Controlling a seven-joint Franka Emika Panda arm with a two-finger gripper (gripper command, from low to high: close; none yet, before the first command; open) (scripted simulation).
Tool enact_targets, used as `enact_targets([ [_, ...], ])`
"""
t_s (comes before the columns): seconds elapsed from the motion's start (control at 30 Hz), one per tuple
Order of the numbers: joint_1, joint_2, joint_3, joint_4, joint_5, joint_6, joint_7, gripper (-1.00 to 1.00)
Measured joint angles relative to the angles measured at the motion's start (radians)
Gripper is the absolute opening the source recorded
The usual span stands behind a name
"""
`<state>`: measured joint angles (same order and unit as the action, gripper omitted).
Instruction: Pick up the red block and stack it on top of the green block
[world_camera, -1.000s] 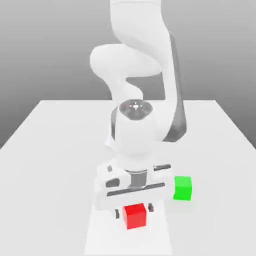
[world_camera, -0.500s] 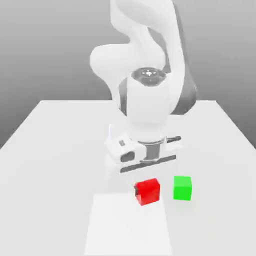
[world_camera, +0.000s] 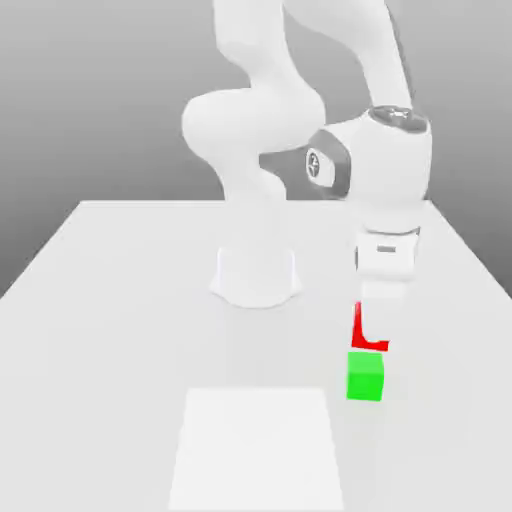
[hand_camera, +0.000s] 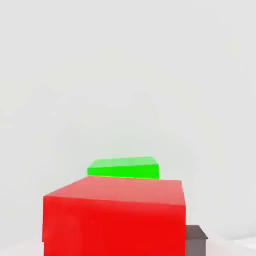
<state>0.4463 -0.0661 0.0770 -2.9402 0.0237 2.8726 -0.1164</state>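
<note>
Presently grasping: my tool (world_camera: 374, 326) is closed on the red block (hand_camera: 115, 227), one dark fingertip (hand_camera: 196, 241) showing beside its face. Pale finger parts cover much of the block in the exterior view. Green block (world_camera: 365, 377) sits on the desk (world_camera: 120, 350), a little toward the exterior view's right, nothing on it.

Bearing, the point that matters: in the exterior view red appears directly above green, nearly in one column, a thin strip of pale surface between them. Not touching. Hand view has green beyond red, partly hidden by it. How much of that offset is height and how much is distance across the desk, I cannot tell.

My reading: pick done, placing remains. Sideways correction looks slight; the shift toward the exterior camera probably matters more, then a straight descent, faces squared. Lowering early would risk red catching green's rear edge or landing behind it.
</note>
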Motion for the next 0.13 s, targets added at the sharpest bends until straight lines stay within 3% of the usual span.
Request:
enact_targets([
  [0.03, -0.003, 0.036, -0.003, 0.001, -0.012, 0.035, 0.008, -1.0],
  [0.07, 0.002, 0.063, -0.01, 0.002, -0.023, 0.06, 0.016, 1.0],
  [0.13, 0.007, 0.063, -0.01, 0.002, -0.023, 0.06, 0.016, 1.0],
])
